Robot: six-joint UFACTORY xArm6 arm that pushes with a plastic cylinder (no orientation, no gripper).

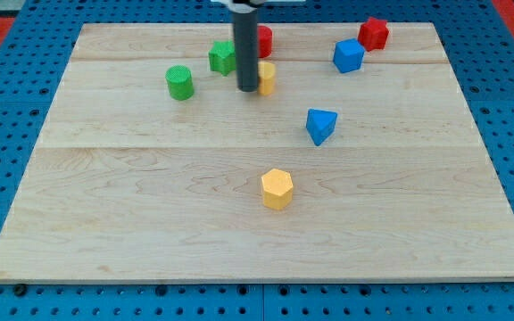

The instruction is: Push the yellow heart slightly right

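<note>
The wooden board (150,232) lies on a blue perforated surface (7,36), and I take the yellow hexagonal block (277,188) as my landmark, because it is the block nearest to the view's bottom. It stands alone near the middle of the board.

Above it and a little to the view's right is the blue triangular block (320,125), well apart from the landmark.

Farther toward the view's top, almost straight above the landmark, is the yellow heart (266,78). Only its right part shows, because the dark rod (246,49) stands in front of its left side. My tip (247,89) rests on the board at the left edge of the heart, touching it or just beside it; I cannot tell which. The arm has no gripper, so there is nothing to be open or closed.

Up and to the left of the landmark is the green cylinder (179,82). Just left of the rod is a green star-shaped block (223,57). Behind the rod a red block (264,40) shows partly.

Up and to the right of the landmark is the blue block (348,55), and farthest is the red block (374,33) near the board's top edge.
</note>
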